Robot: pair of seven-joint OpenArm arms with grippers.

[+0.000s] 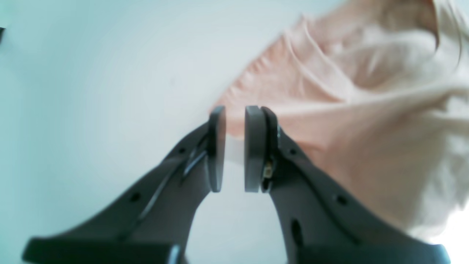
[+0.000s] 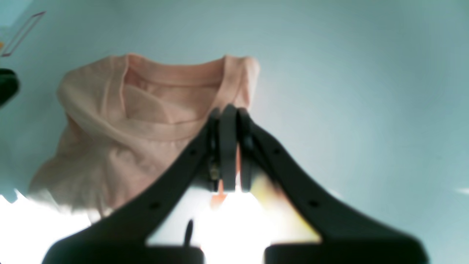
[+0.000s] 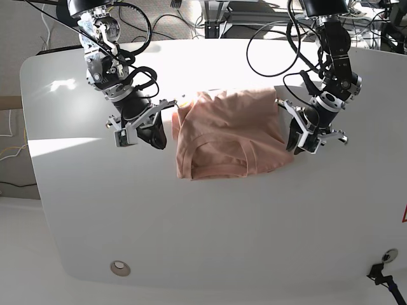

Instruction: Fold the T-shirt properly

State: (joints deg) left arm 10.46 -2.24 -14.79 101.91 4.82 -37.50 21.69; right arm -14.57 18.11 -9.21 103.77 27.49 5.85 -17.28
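The salmon-pink T-shirt (image 3: 226, 136) lies bunched and partly folded at the middle of the white table (image 3: 210, 229). Its ribbed collar (image 2: 172, 75) shows in the right wrist view. My right gripper (image 2: 229, 112) is at the shirt's left edge in the base view (image 3: 164, 132). Its jaws are shut, with no cloth between the pads. My left gripper (image 1: 234, 112) is at the shirt's right edge in the base view (image 3: 296, 143). Its jaws stand a narrow gap apart with a corner of the shirt and table showing between them, and the shirt's hem (image 1: 293, 121) lies just beside the right pad.
Black cables (image 3: 273, 38) run along the table's back edge. A round grommet (image 3: 119, 268) sits near the front left corner. A small black fitting (image 3: 379, 270) is at the front right corner. Bright sunlight washes out the table near the right arm.
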